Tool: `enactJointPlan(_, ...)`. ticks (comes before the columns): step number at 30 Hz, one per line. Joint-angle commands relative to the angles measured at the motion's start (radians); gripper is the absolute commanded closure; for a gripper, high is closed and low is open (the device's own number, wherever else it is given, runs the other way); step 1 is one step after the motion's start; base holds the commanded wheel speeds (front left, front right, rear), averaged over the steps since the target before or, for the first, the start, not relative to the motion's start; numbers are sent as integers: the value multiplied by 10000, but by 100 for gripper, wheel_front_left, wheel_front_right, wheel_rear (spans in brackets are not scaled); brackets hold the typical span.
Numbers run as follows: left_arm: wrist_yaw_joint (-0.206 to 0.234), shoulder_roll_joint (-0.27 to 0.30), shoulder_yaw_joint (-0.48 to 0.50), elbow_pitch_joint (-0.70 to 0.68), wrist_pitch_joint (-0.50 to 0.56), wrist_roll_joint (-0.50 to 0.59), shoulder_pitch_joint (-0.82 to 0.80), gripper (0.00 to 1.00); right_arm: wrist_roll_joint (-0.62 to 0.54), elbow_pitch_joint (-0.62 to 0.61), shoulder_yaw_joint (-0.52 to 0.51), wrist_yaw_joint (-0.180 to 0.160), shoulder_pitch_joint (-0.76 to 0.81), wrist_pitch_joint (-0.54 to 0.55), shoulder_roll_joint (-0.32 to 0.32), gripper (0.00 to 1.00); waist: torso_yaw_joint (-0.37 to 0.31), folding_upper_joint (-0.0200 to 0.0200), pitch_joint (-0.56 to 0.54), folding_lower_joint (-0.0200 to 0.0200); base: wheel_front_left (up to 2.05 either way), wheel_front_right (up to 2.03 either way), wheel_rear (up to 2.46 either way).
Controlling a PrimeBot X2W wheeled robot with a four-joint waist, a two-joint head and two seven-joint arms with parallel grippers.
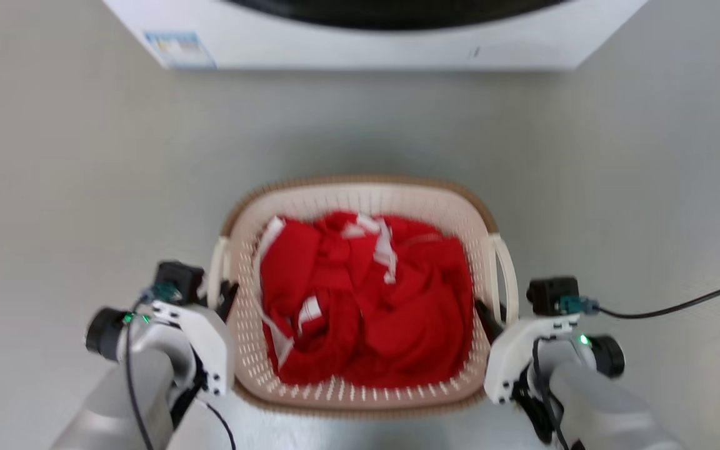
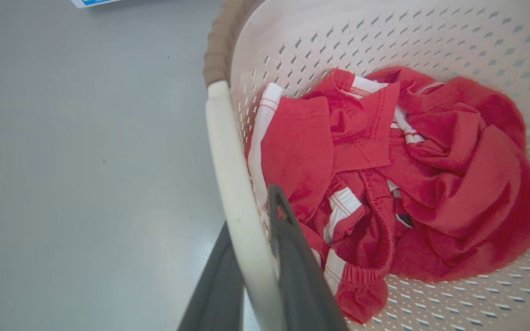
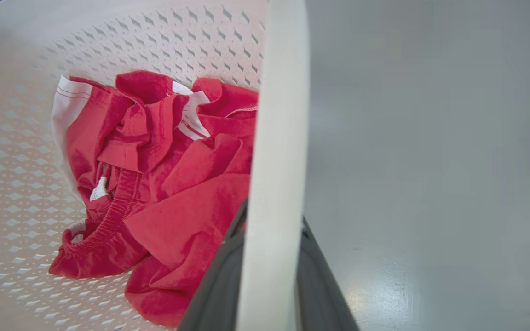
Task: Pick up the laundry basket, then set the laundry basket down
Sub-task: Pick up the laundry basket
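Note:
The laundry basket (image 1: 360, 185) is cream-white and perforated with a brown woven-look rim, and sits centred just in front of me. It holds a crumpled red garment with white stripes (image 1: 366, 300). My left gripper (image 1: 225, 295) is shut on the basket's left white loop handle (image 2: 233, 184), one dark finger (image 2: 292, 262) inside the loop and one outside. My right gripper (image 1: 491, 315) is shut on the right loop handle (image 3: 276, 138) in the same way, with a finger (image 3: 320, 285) on each side. Whether the basket's base touches the floor is hidden.
A white washer (image 1: 366, 44) with a dark door stands on the grey floor beyond the basket, with a wide strip of floor between them. A black cable (image 1: 679, 306) runs from my right wrist off to the right.

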Motion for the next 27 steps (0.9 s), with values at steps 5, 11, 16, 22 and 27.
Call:
enactJointPlan(5,13,-102,-421,627,382,-163,432,100,546,284,745,251,742,414,210,100,-226,0,-2062,0,0,0,0)
enactJointPlan(11,13,-683,-809,1217,777,-360,758,100,1035,596,1222,251,1167,827,210,100,-313,0,-3388,0,0,0,0)
enactJointPlan(16,13,-1186,-1011,1642,1038,-524,1145,100,1376,763,1595,251,1614,1129,210,100,-393,0,-4468,0,0,0,0)
enactJointPlan(22,13,-1506,-1263,1864,1615,-606,1489,100,1573,861,1919,251,1895,1439,210,100,-463,0,-5149,0,0,0,0)
enactJointPlan(27,13,-1693,-1459,1925,1894,-642,1623,100,1742,900,2091,251,2082,1621,210,100,-363,0,-5481,0,0,0,0)
